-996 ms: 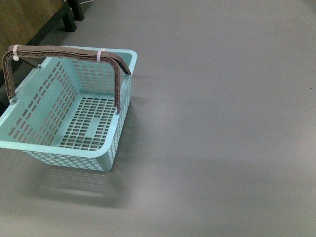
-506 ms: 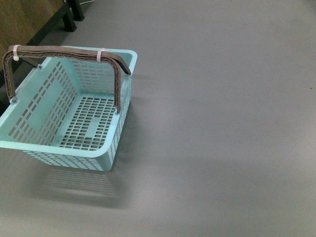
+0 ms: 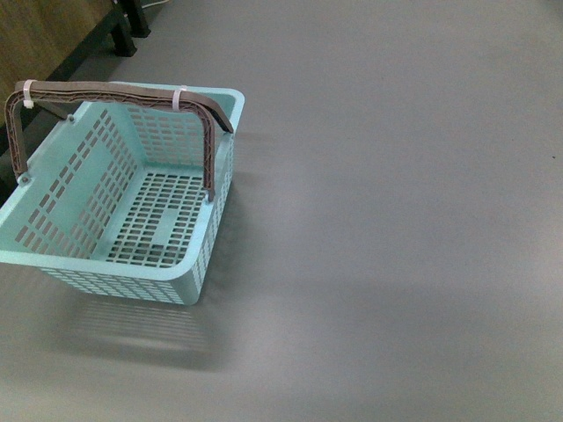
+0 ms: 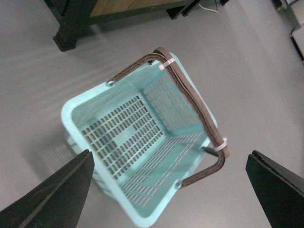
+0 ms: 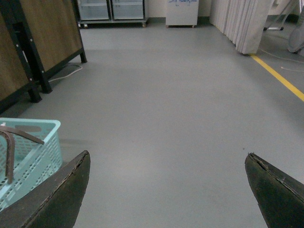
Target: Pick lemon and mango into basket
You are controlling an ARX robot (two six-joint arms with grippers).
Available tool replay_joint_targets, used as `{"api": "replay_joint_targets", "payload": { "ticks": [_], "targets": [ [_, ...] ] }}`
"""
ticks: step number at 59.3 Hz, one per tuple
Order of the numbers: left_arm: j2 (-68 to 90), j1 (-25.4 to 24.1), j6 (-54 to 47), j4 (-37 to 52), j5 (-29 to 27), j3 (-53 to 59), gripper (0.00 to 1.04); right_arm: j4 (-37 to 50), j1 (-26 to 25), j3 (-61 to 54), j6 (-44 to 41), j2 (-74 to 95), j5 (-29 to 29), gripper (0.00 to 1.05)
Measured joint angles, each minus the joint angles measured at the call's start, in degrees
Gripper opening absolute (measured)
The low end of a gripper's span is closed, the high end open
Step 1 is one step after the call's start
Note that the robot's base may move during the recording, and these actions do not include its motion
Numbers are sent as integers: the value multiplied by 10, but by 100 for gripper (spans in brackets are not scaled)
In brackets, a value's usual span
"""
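The pale turquoise basket stands empty on the grey floor at the left of the front view, its brown handles raised and bound with white zip ties. My left gripper hangs open high above the basket, looking down into it, nothing between its fingers. My right gripper is open too, over bare floor, with the basket's corner off to one side. Neither gripper shows in the front view. The lemon and the mango are out of view.
A wooden board on dark legs stands behind the basket. Farther across the room in the right wrist view are glass-door cabinets, a white curtain and a yellow floor line. Grey floor stretches right of the basket.
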State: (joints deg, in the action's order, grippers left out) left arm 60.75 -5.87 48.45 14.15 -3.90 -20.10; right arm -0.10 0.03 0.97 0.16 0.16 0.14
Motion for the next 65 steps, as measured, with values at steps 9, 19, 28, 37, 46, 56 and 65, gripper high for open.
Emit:
{"api": "replay_joint_targets", "payload": {
  "ticks": [9, 19, 28, 37, 46, 56, 65],
  "targets": [
    [233, -13, 113, 146, 11, -67, 98, 0, 0, 0, 0, 0, 0, 96],
    [443, 17, 190, 185, 10, -196, 98, 0, 0, 0, 0, 0, 0, 96],
    [567, 42, 247, 175, 9, -318, 98, 0, 0, 0, 0, 0, 0, 96],
    [650, 63, 284, 149, 5, -433, 98, 0, 0, 0, 0, 0, 0, 96],
    [716, 83, 293, 113, -2, -540, 98, 0, 0, 0, 0, 0, 0, 96],
    [764, 98, 302, 82, -6, -623, 90, 0, 0, 0, 0, 0, 0, 96],
    [794, 106, 311, 32, -17, -676, 65, 0, 0, 0, 0, 0, 0, 96]
  ]
}}
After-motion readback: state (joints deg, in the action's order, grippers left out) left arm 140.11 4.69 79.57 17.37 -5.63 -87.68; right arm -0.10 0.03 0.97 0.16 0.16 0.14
